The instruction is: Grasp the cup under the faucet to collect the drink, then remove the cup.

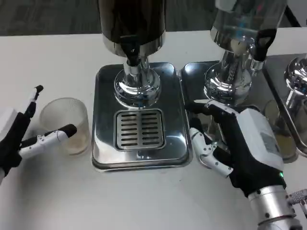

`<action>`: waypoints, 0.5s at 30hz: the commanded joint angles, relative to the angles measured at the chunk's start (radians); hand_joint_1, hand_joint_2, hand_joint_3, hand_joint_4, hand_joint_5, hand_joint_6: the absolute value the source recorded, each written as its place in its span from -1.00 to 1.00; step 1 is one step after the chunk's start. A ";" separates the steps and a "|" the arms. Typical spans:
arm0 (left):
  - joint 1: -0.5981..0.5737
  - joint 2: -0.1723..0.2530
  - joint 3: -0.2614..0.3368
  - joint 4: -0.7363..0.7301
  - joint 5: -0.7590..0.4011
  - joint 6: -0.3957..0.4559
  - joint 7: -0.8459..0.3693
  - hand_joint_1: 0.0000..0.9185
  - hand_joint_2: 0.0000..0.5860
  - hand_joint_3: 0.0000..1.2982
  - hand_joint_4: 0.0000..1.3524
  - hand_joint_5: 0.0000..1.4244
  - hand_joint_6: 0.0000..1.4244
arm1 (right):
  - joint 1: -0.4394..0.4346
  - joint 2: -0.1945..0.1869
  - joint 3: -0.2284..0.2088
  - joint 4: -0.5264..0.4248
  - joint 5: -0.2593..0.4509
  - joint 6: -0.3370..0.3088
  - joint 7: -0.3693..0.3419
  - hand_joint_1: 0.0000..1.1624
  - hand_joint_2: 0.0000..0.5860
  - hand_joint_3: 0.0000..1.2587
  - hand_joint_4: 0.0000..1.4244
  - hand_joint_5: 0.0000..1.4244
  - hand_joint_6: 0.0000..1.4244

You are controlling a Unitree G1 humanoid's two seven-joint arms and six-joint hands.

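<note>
the clear plastic cup (64, 124) stands upright on the white desk (48, 191), just left of the steel drip tray (103, 143) and off to the side of the dark dispenser (132, 21), whose faucet (130, 52) hangs over the slotted grate (139, 129) in the tray's middle. the cup holds what looks like a thin pale residue at its bottom. the left hand (19, 136) sits at the picture's left edge with its fingers (55, 135) spread apart: one reaches across the front of the cup at about mid height and seems to touch or nearly touch its wall, while another points up and away behind it, clear of the rim. nothing is closed around the cup, so the hand is open beside it rather than gripping. the right hand (235, 143) lies over the edge of a second tray (192, 76), under the neighbouring dispenser (244, 28) with the clear tank, its fingers loosely spread and holding nothing, their tips close to the right rim of the first tray. a third chrome stand (295, 81) shows at the far right.
</note>
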 commanded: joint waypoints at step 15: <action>-0.107 0.012 -0.116 0.152 0.084 -0.077 0.143 -0.67 -0.95 -1.00 -1.00 -0.74 -0.52 | -0.006 0.005 0.004 0.001 0.004 -0.009 -0.014 -0.46 0.60 -0.32 -0.49 -0.55 -0.49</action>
